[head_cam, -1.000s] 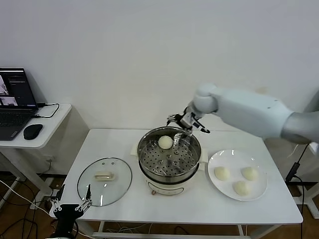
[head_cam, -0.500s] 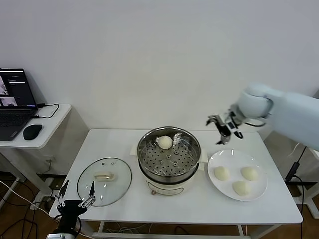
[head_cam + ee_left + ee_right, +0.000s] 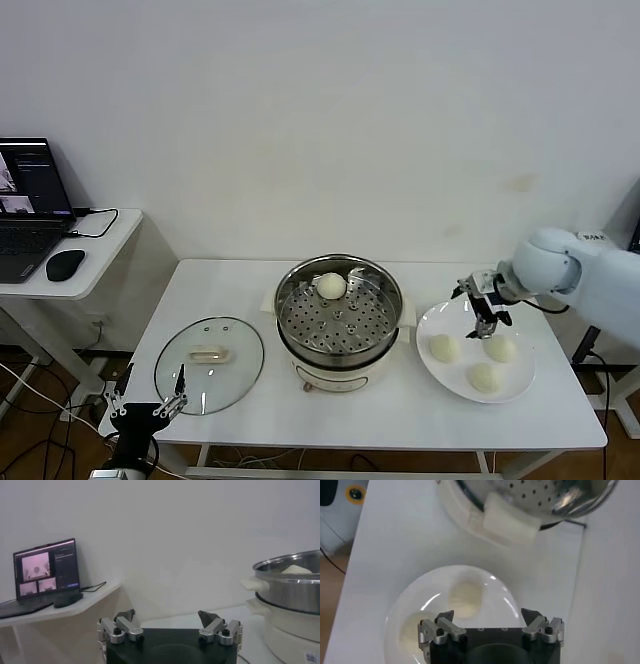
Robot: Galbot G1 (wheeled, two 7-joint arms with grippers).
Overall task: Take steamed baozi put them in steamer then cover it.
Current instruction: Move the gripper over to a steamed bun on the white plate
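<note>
The steel steamer stands mid-table on its cream base, with one baozi on the far side of its perforated tray. Three baozi lie on the white plate to its right: one at the left, one at the right, one at the front. My right gripper is open and empty, well above the plate's far part; in the right wrist view a baozi lies just ahead of it. The glass cover lies flat at the table's left front. My left gripper is open, parked above the table's front-left corner.
A side desk at the far left carries a laptop and a mouse. The steamer's side handle and base lie beyond the plate in the right wrist view. A white wall stands close behind the table.
My right gripper has left the steamer, swung right and come down over the plate. One baozi stays in the steamer. The left gripper has barely shifted.
</note>
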